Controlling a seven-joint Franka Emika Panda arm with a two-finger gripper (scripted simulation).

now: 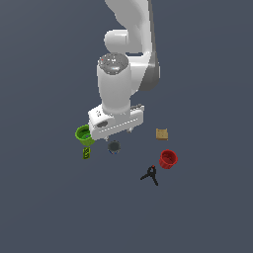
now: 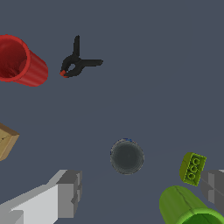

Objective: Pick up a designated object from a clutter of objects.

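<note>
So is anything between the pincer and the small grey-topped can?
Nothing visible. In the wrist view the can sits in bare floor between the open pincer's fingers; the green brick and green cup crowd one finger.

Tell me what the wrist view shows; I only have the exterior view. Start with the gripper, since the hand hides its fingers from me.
Observer: The gripper is open, its fingers spread wide and holding nothing.
Operator: Give me the can's position against them.
Observer: The grey-blue can stands upright and untouched, sideways about midway between the fingers, but offset from the line joining them.
Operator: Name anything crowding the fingers.
Observer: The green cup and a studded green brick lie close beside one finger.
</note>
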